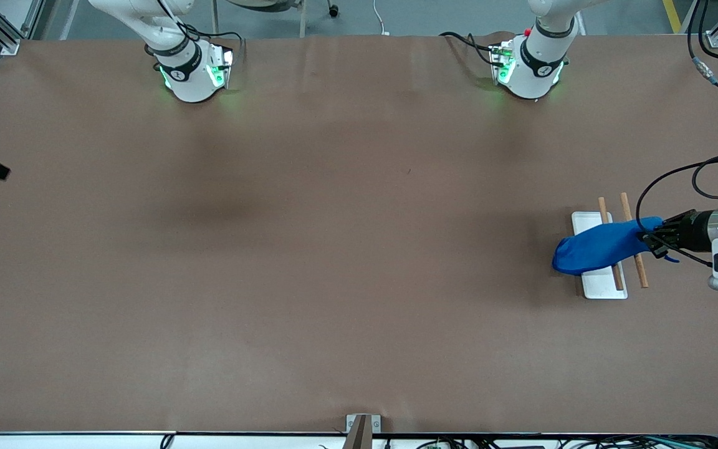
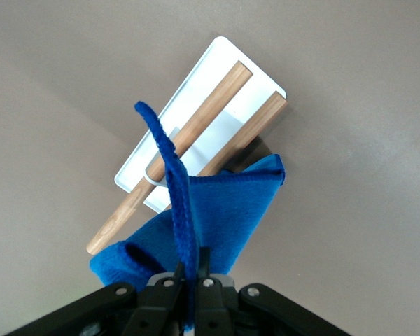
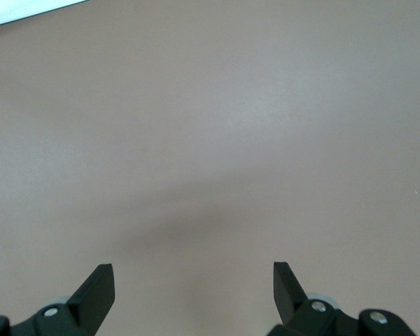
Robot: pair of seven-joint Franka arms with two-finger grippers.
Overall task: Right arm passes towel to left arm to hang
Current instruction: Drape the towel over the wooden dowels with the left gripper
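One towel (image 1: pixel 599 248) is present: a bright royal-blue soft cloth, bunched into an elongated bundle, with a darker stitched hem and one narrow edge strip standing up from the fold in the left wrist view (image 2: pixel 217 217). It hangs over the rack at the left arm's end of the table, draped across the wooden rods and the white base.

The left gripper (image 1: pixel 653 240) is clenched on one end of the towel; its fingers (image 2: pixel 204 280) pinch the cloth over the rack.

The rack consists of one white rectangular base plate (image 1: pixel 602 287) and two parallel wooden rods (image 1: pixel 638 265).

The right gripper (image 3: pixel 193 290) is released, with its jaws standing wide apart over bare brown table (image 1: pixel 334 249); the right arm is moving.

Two arm bases are visible.
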